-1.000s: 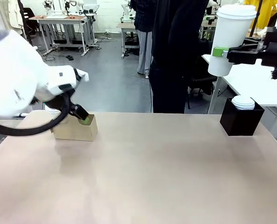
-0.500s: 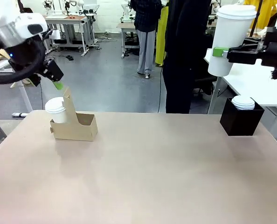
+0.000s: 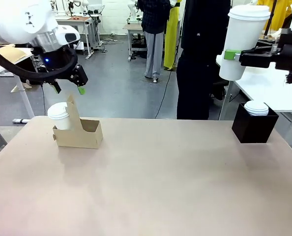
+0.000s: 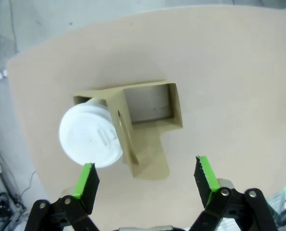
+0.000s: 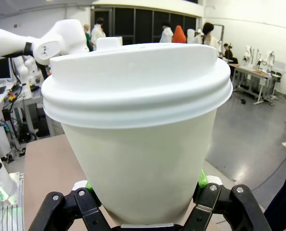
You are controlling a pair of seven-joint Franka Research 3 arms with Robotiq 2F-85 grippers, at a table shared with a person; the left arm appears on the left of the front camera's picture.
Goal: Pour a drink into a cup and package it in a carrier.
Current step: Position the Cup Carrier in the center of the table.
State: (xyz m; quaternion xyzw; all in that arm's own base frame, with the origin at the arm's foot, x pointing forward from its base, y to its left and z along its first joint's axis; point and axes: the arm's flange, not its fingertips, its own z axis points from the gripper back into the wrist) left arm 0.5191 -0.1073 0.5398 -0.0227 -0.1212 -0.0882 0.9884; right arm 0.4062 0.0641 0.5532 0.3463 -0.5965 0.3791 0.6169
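Tan table (image 3: 151, 187) in an open workshop, a person (image 3: 200, 59) standing at the far edge. Carrier (image 3: 79, 133) sits far left on the table. One lidded cup (image 3: 58, 114) is seated left of its handle panel (image 3: 73, 110); the slot to the right is empty. Left gripper (image 3: 68, 89) hangs over the carrier, jaws spread, nothing in them.

Right gripper (image 3: 233, 55) is clamped round the lower wall of a second cup (image 3: 244, 34), lidded and upright, high at the right. Black box (image 3: 254, 130) with spare lids (image 3: 256, 108) stands on the far right corner.

My read:
- The paper wall is thin and smooth and would dent under a hard pinch.
- Contents are hidden, so I treat it as full and top-heavy.
- Best hold is mid-wall, gentle, kept upright.
- The carrier is light card and likely to skid, so I'd take it by the handle panel.
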